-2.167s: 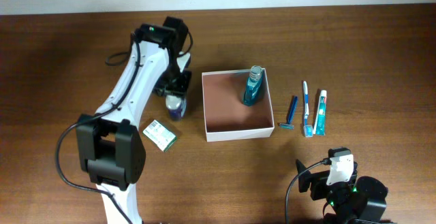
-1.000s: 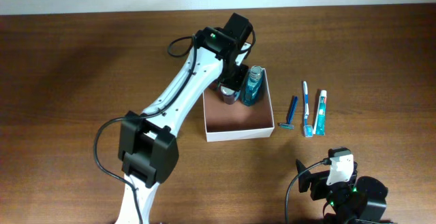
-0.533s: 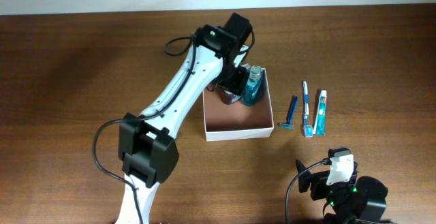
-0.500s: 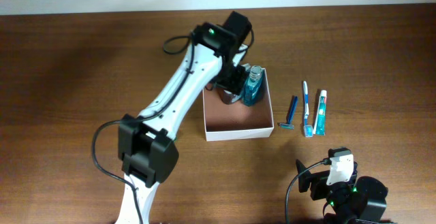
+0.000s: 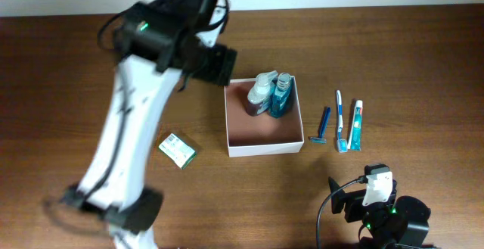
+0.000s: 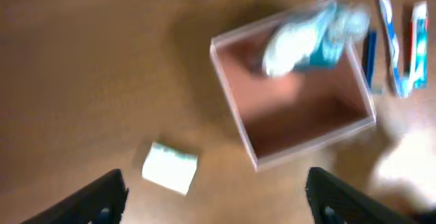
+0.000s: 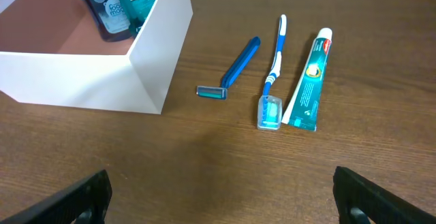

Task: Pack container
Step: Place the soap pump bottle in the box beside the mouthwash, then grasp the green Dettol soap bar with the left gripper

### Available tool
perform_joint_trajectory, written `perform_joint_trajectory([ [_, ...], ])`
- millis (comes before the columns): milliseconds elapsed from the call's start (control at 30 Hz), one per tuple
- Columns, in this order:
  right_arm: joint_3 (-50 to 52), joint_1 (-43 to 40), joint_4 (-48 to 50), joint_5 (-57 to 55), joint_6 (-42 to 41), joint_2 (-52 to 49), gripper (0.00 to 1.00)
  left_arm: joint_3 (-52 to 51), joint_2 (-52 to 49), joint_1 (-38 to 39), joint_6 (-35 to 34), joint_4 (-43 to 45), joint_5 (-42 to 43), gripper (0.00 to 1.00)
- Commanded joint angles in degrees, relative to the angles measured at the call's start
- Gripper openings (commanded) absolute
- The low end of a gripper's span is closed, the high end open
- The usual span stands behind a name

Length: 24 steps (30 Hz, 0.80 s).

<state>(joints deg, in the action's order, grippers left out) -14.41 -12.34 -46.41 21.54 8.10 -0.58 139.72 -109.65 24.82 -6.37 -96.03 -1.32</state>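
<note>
The container, a shallow white box with a reddish-brown inside, sits mid-table. At its back stand a pale bottle and a teal mouthwash bottle. My left gripper hangs high above the table, left of the container, open and holding nothing. Its blurred wrist view looks down on the container and both bottles, with its open gripper at the bottom edge. My right gripper is open and empty, low at the table's front right, short of the container's wall.
A blue razor, a toothbrush and a toothpaste tube lie side by side right of the container. The right wrist view shows the razor, toothbrush and toothpaste. A small green-and-white soap box lies left of it.
My left gripper opened and let go of the pale bottle inside the container beside the teal one. It then rose and swung left, away from the container. The right arm stayed still.
</note>
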Motion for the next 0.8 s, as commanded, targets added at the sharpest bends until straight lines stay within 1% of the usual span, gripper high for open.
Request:
perform_joint_trajectory([
  [0,0.0,-0.4,0.2,0.5,0.0,0.4,0.99,-14.8,13.0,-0.9,-3.6,-0.7,-4.5,0.95],
  [33,0.0,-0.4,0.1,0.5,0.0,0.4,0.99,-22.7,16.6,-1.6,-6.9,-0.1,-8.1,0.99],
  [67,0.0,-0.4,0.2,0.5,0.0,0.4,0.99,-26.7,17.8,-2.3,-7.5,1.1,-8.0,0.99],
  [200,0.0,-0.4,0.1,0.5,0.0,0.4,0.99,-41.0,19.1,-5.6,-7.8,8.9,-2.0,0.99],
  [267,0.0,-0.4,0.2,0.5,0.0,0.4,0.99,-47.6,18.7,-7.3,-9.9,13.6,0.3,0.99],
  [367,0.0,-0.4,0.2,0.5,0.0,0.4,0.99,-57.6,18.2,-9.7,-16.7,20.3,1.4,0.99],
  [400,0.0,-0.4,0.1,0.5,0.0,0.4,0.99,-61.3,18.0,-10.5,-20.1,22.7,1.4,0.99],
  [467,0.0,-0.4,0.2,0.5,0.0,0.4,0.99,-67.2,17.9,-11.9,-25.9,27.0,1.4,1.00],
  [567,0.0,-0.4,0.1,0.5,0.0,0.4,0.99,-73.8,17.9,-13.7,-32.2,33.0,1.6,0.99],
  [600,0.0,-0.4,0.1,0.5,0.0,0.4,0.99,-75.8,17.9,-14.4,-33.5,35.7,2.0,0.99],
  [700,0.0,-0.4,0.1,0.5,0.0,0.4,0.99,-80.2,17.8,-15.7,-33.7,43.3,3.4,0.99],
  [767,0.0,-0.4,0.1,0.5,0.0,0.4,0.99,-83.1,17.8,-16.0,-36.5,47.8,4.9,0.99],
])
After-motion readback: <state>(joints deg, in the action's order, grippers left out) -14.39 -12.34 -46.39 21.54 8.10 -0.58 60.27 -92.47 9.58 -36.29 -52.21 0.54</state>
